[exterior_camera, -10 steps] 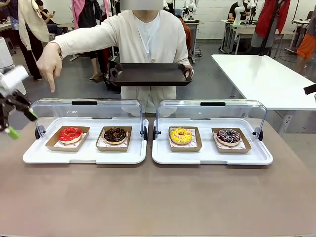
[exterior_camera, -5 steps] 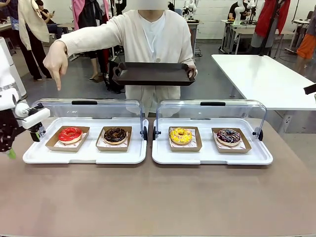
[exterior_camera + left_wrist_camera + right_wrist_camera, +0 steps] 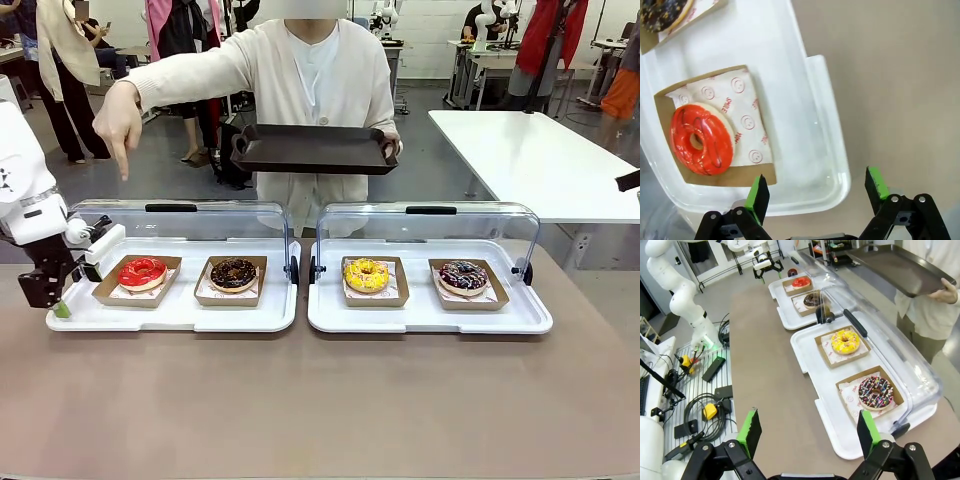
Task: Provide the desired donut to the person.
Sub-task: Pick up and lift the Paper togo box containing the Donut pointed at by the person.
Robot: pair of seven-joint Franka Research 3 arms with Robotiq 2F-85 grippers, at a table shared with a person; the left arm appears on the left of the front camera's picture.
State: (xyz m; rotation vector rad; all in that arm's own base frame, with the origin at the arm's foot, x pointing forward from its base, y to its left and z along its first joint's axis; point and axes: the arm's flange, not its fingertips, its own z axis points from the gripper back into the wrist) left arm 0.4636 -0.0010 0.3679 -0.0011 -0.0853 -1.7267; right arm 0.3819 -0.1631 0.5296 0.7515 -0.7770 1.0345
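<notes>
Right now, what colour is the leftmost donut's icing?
Red: the red-iced ring donut, clearest in the left wrist view.

Front faces the person [image 3: 310, 90]; wrists look down; all share red donut [image 3: 142, 272].

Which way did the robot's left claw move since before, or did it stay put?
Yes, it moved. The left gripper came down and rightward, to the left tray's left edge, near the red donut.

I log left arm [image 3: 22, 185], frame's left edge: white shell. Its left gripper [image 3: 815, 189] is black, green pads [image 3: 759, 192], silver screws [image 3: 891, 199]; right gripper [image 3: 807, 432] alike. The person [image 3: 310, 90]: cream cardigan [image 3: 245, 70], long sleeves, white shirt [image 3: 313, 60].
</notes>
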